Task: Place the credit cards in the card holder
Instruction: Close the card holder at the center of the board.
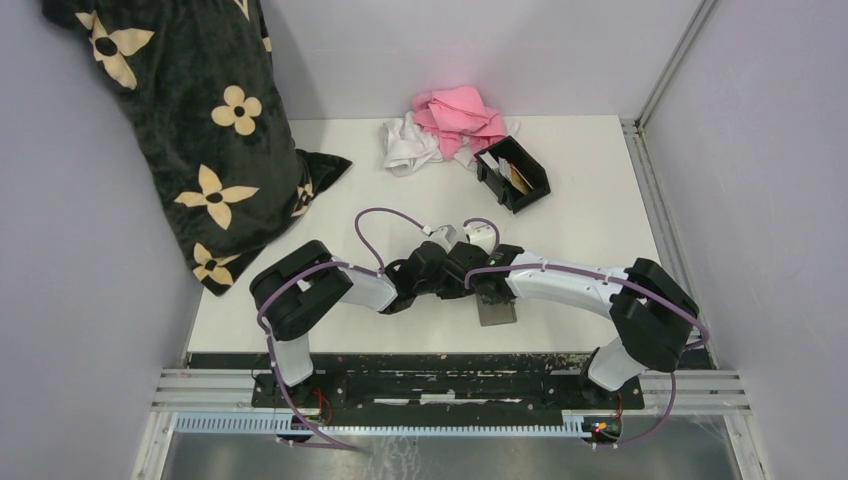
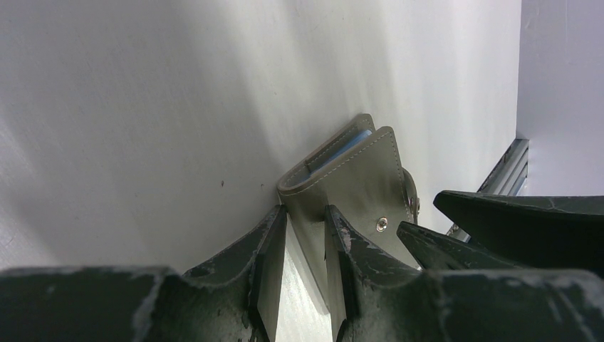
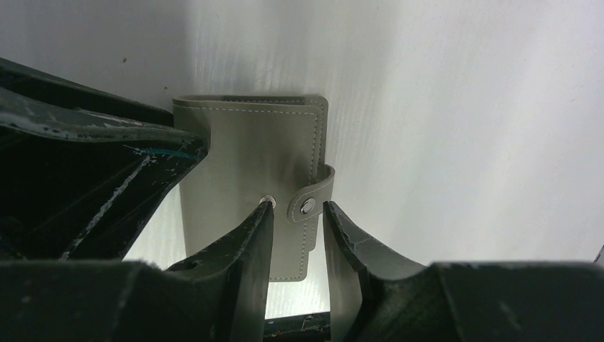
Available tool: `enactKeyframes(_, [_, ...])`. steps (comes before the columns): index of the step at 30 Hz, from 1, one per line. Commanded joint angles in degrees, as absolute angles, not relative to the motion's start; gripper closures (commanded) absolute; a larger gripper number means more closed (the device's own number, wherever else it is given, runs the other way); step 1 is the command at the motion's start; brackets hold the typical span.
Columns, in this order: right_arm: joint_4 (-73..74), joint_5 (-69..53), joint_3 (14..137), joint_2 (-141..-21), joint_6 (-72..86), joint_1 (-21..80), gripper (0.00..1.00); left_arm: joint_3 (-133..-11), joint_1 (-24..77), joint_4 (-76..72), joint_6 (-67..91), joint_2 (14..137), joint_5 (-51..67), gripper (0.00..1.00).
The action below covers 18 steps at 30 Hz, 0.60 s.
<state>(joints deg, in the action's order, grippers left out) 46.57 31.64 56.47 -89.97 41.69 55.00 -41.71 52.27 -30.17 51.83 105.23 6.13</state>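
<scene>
The black card holder (image 1: 535,178) stands at the back right of the table with a tan card (image 1: 517,178) and a white card (image 1: 490,162) in it. A grey folding wallet (image 1: 497,312) lies near the table's front edge. In the left wrist view the wallet (image 2: 360,178) shows a light blue card (image 2: 349,146) edge inside. My left gripper (image 2: 306,211) is narrowly open over the wallet's edge. My right gripper (image 3: 299,206) is open, straddling the wallet's unsnapped tab (image 3: 313,196). Both grippers meet above the wallet in the top view, left (image 1: 462,262) and right (image 1: 490,290).
A pink cloth (image 1: 458,115) and a white cloth (image 1: 408,145) lie at the back beside the holder. A black flowered pillow (image 1: 200,130) leans against the left wall. A metal rail (image 1: 450,385) runs along the table's front edge, just in front of the wallet.
</scene>
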Motion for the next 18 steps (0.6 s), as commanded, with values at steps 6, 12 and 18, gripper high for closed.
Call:
enactKeyframes(6, [46.0,35.1,56.7,-90.5,42.0,55.1,0.64,-39.3,52.8,-22.4,52.1,106.9,5.0,0.64])
enactKeyframes(12, [46.3,35.6,55.9,-90.6,42.6,55.1,0.68,-39.1,52.8,-22.7,52.5,107.0,5.0,0.64])
enactKeyframes(18, [46.2,35.7,55.3,-90.9,43.0,55.1,0.69,-39.0,52.8,-22.8,52.4,107.0,5.0,0.64])
